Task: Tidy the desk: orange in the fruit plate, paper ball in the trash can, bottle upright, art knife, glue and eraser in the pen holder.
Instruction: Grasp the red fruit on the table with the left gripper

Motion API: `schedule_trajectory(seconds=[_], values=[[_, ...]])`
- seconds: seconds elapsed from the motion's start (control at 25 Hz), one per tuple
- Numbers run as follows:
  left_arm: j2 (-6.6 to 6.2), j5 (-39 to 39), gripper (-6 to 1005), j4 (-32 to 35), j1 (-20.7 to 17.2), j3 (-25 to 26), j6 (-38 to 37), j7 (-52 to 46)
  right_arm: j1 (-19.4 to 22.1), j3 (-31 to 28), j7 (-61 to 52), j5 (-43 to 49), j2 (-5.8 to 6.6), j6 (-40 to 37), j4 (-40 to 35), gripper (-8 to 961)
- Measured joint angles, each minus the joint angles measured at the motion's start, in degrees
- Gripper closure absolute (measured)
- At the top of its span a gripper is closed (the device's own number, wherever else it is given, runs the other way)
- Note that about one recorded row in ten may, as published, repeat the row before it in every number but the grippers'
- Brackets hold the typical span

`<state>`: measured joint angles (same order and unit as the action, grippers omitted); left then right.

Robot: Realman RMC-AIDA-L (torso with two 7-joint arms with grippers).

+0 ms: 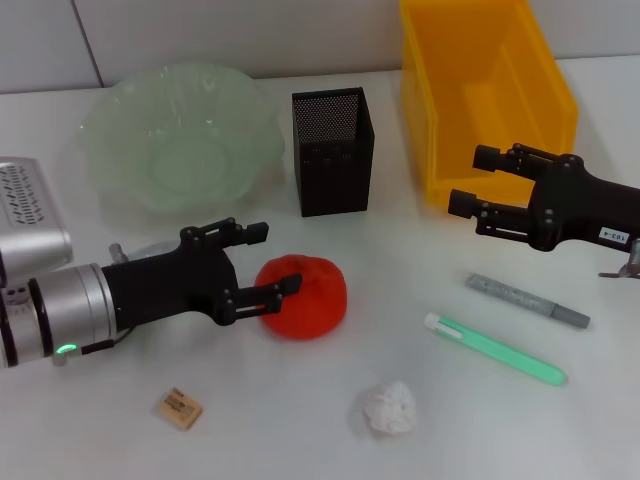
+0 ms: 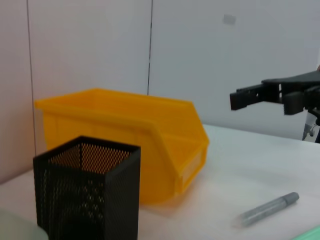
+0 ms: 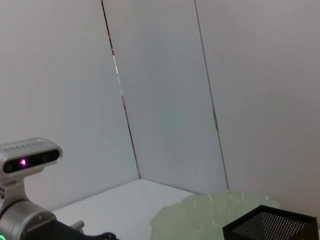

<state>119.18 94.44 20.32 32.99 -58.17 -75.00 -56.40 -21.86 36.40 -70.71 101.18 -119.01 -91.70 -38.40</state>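
Note:
The orange (image 1: 303, 295) lies on the white desk in the head view. My left gripper (image 1: 275, 262) is open just left of it, its lower fingertip at the orange's edge. The green fruit plate (image 1: 180, 140) is at the back left, and the black mesh pen holder (image 1: 333, 150) (image 2: 87, 195) stands behind the orange. The yellow bin (image 1: 485, 90) (image 2: 135, 140) is at the back right. My right gripper (image 1: 475, 180) (image 2: 265, 95) is open and empty in front of the bin. A grey pen-shaped item (image 1: 527, 300) (image 2: 267, 209) and a green one (image 1: 495, 348) lie at the right. A paper ball (image 1: 390, 408) and an eraser (image 1: 179, 408) lie near the front. A clear object under my left arm (image 1: 140, 250) is mostly hidden.
A grey device (image 1: 30, 215) sits at the left edge. A wall stands behind the desk. In the right wrist view the plate (image 3: 215, 215) and the pen holder's rim (image 3: 272, 227) show low, with my left arm's camera (image 3: 30, 155) beside them.

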Motion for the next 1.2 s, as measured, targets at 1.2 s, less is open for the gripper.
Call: schedule_trajectory(seconds=[1.2], values=[[-0.01, -0.06, 547, -6.09, 3.74, -2.53, 4.86, 0.68, -0.55, 0.07, 0.22, -0.20, -0.25, -0.09, -0.01, 175]])
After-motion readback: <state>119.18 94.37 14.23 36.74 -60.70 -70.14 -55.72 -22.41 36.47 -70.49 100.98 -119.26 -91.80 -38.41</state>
